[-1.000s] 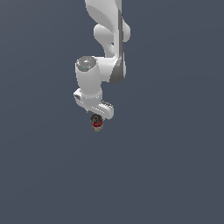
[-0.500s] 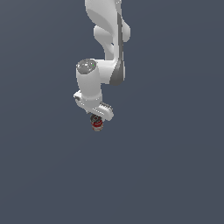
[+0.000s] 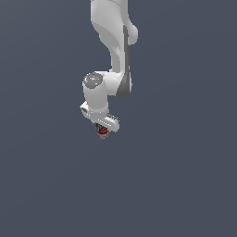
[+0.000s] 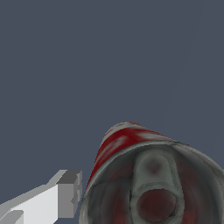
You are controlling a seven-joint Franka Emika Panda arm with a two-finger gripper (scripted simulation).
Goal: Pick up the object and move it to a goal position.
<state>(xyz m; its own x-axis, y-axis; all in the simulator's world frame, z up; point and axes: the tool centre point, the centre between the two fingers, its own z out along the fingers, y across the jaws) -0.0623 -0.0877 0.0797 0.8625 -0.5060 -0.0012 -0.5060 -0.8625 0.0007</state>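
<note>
Arm count: one white arm [image 3: 113,51], coming down from 12 o'clock in the exterior view and ending near the middle of the picture.
Gripper count: one gripper [image 3: 102,129], pointing down toward 6 o'clock below the wrist.
Fingers seen: one white finger with a grey pad [image 4: 65,194] shows in the wrist view, just beside the can; a second one is not in that picture.
Can count: one can [image 3: 102,133], small, red band, dark and pale grey ends.
Can place: at the gripper's tip, at 6 o'clock from the wrist, with only flat grey backdrop around it in the exterior view.
Can in wrist view: the can [image 4: 148,179] fills the lower part close to the camera, its grey ringed end facing the lens.
Grip: open around the can.
</note>
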